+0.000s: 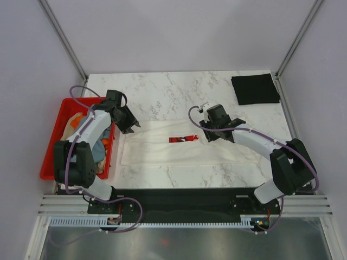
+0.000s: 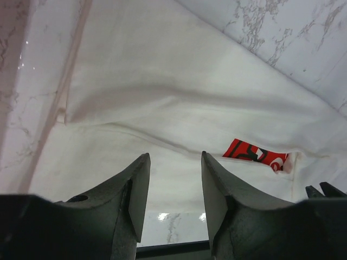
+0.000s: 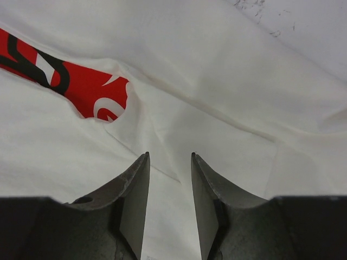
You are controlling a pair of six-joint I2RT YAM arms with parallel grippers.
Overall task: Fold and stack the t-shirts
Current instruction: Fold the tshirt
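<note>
Both pairs of fingers stood partly apart, empty; the left gripper and right gripper hung just over the cream-white t-shirt, lying partly folded mid-way across the table. A clean fold probably called for pinching one edge at matching points and carrying it across evenly.

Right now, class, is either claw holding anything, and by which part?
Nothing is held: the left claw and right claw both stand open, empty, over the cream-white t-shirt.
</note>
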